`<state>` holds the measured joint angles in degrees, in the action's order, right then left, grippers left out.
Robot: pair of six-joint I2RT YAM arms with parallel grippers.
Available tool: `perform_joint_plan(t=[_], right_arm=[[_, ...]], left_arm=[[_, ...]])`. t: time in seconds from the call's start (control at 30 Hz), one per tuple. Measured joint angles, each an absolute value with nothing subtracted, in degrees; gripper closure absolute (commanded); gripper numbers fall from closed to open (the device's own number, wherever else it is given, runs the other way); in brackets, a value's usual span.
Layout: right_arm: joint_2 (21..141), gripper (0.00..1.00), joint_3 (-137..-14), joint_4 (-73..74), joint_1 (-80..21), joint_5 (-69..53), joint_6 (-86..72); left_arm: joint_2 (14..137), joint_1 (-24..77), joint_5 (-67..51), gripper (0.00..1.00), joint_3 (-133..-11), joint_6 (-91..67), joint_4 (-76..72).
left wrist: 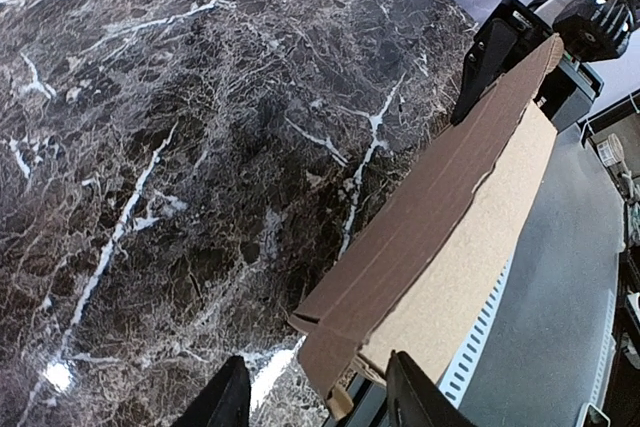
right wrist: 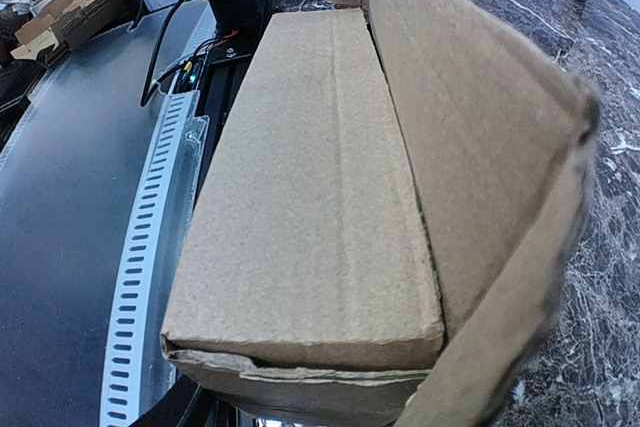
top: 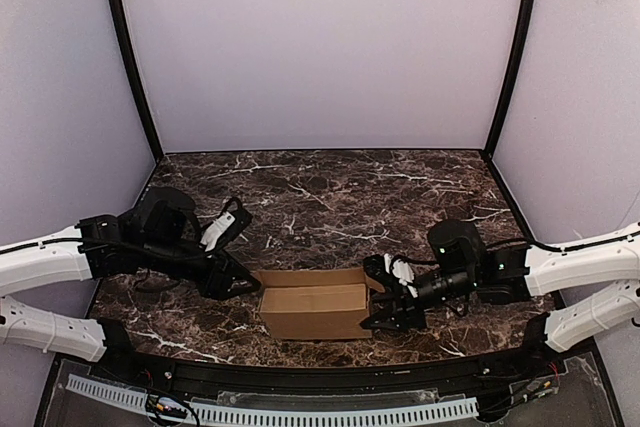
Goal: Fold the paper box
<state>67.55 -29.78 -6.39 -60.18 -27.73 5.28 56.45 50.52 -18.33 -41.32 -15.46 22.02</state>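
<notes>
The paper box (top: 312,309) is plain brown cardboard and lies near the table's front edge, with a long flap standing open along its far side. My left gripper (top: 243,285) is at its left end. In the left wrist view the fingers (left wrist: 225,402) are spread, and a small tabbed corner of the box (left wrist: 440,237) hangs between them without being pinched. My right gripper (top: 388,299) is at the box's right end, its fingers spread on either side. In the right wrist view the box (right wrist: 300,197) fills the frame and hides most of the fingers.
The dark marble table (top: 330,197) stretches behind the box to the back wall. A white slotted cable rail (top: 300,412) runs along the near edge just in front of the box. Black frame posts (top: 130,57) stand at the back corners.
</notes>
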Motion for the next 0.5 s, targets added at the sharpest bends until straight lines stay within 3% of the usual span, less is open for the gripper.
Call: perform_joint_plan(t=[0.3,0.5], right_arm=[[67.5,0.66,-29.8,-7.3,-60.1,-28.3,5.3],[67.5,0.67,-29.8,-7.4,-60.1,-28.3,5.3]], left_arm=[[56.4,50.5,-20.2,0.74,-41.3,-16.4,19.3],[56.8,50.5,-20.5,0.77,-41.3,-16.1,19.3]])
